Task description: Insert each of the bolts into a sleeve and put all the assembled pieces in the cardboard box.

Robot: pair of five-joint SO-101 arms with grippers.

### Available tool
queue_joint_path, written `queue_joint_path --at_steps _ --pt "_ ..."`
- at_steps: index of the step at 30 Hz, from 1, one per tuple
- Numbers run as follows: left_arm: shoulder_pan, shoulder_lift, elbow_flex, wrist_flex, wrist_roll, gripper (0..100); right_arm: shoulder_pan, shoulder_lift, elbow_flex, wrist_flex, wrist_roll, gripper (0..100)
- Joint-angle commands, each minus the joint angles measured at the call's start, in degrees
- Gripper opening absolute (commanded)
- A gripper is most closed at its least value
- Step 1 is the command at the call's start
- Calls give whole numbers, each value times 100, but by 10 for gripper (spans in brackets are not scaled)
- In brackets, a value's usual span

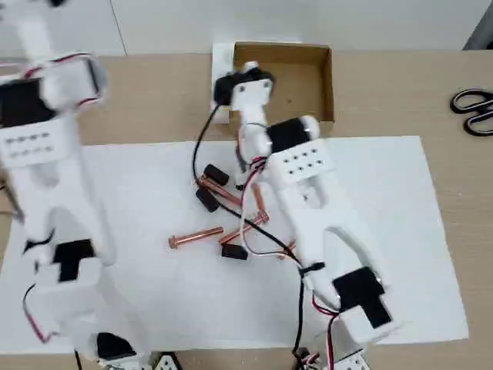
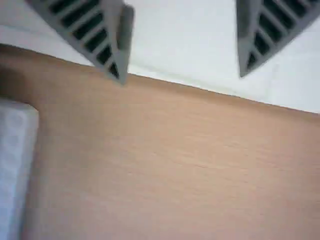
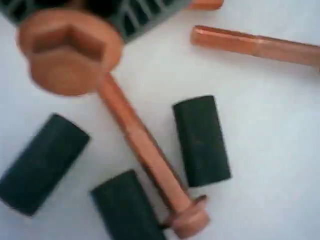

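Note:
My right gripper (image 3: 95, 20) hangs low over the pile of parts, shut on a copper bolt (image 3: 70, 50) just under its hex head. The shaft is hidden behind the head, and another bolt lies slanting on the paper below. Three black sleeves (image 3: 201, 140) (image 3: 42, 162) (image 3: 125, 207) lie loose around it, and a further bolt (image 3: 255, 45) lies beyond. In the high view, bolts (image 1: 196, 237) and sleeves (image 1: 216, 174) are scattered mid-sheet, and the cardboard box (image 1: 323, 77) stands at the back. My left gripper (image 2: 180, 75) is open over bare wood, holding nothing.
A white paper sheet (image 1: 385, 231) covers the middle of the wooden table. Scissors (image 1: 474, 112) lie at the far right edge. The right arm (image 1: 308, 193) reaches across the sheet toward the box. A white block (image 2: 15, 165) lies near the left gripper.

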Motion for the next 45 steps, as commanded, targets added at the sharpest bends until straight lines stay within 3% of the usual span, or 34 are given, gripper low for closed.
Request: queue_joint_path --at_steps 1,8,16,27,33,41,45 --pt "-422 -1046 620 114 -299 141 -611 180 -26 -338 -185 4" --pt "-598 -2242 2396 97 -677 141 -1578 796 -26 -892 -659 4" --pt "-589 -2673 3345 97 -756 141 -2378 910 -35 -1473 -1099 4" --pt "-580 -2681 3644 97 -747 141 -2695 1086 0 -2018 -1749 4" --pt "-598 -2971 3618 97 -747 141 -2703 1666 -70 -2114 -1758 9" --pt "-580 -3279 3635 88 -747 141 -2703 1736 -299 -1956 -1723 93" --pt "-580 -3279 3644 88 -747 141 -2712 1736 -299 -1956 -1371 94"
